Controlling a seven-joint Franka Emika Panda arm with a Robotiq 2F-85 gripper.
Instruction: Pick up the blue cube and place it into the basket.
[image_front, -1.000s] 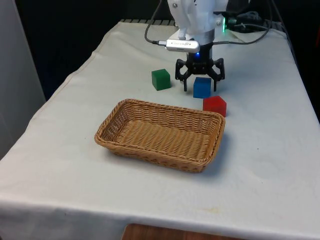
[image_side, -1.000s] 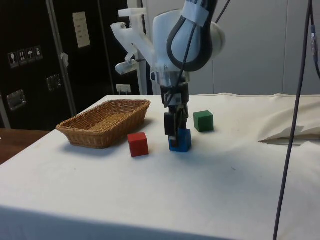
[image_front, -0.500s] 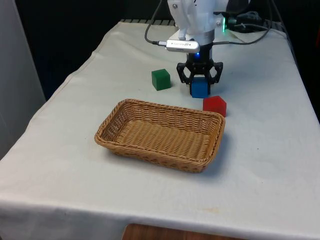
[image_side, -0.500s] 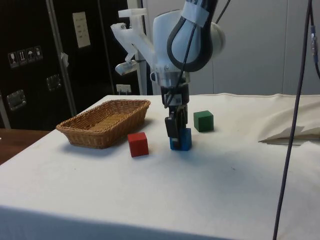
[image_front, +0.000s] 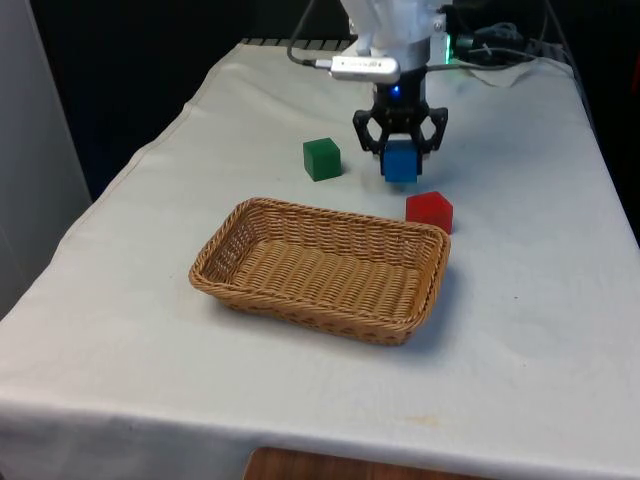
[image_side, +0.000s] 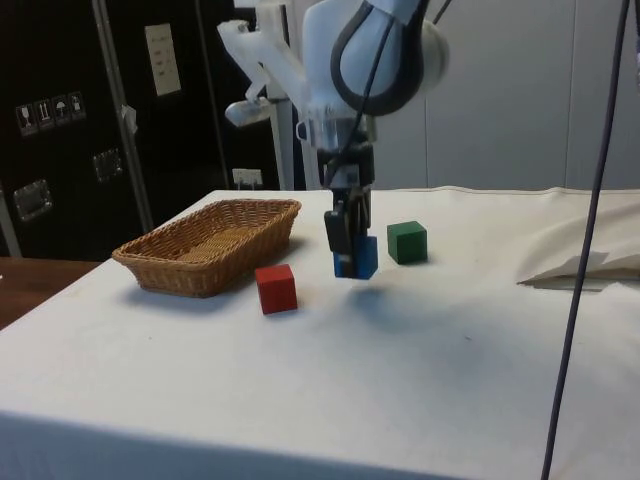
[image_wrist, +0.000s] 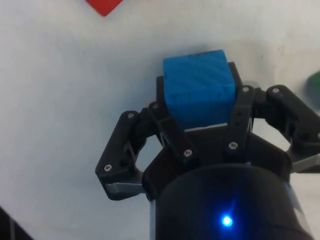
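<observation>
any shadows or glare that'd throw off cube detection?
Side view: the lifted blue cube casts a soft shadow on the cloth below. Front view: even light, mild shadows beside the red cube and basket. Wrist view: the cube sits evenly lit in the gripper; no glare.

No legible text, brand or number anywhere. On the dark cabinets (image_side: 120, 130) in the side view, a pale paper sheet (image_side: 161, 59) with lines too small to read, plus a small label strip (image_side: 42, 112) carrying pictogram-like marks, not decipherable. Nothing printed on the blue cube (image_front: 400, 161), the red cube (image_front: 430, 211), the green cube (image_front: 322, 158) or the basket (image_front: 300, 300).
</observation>
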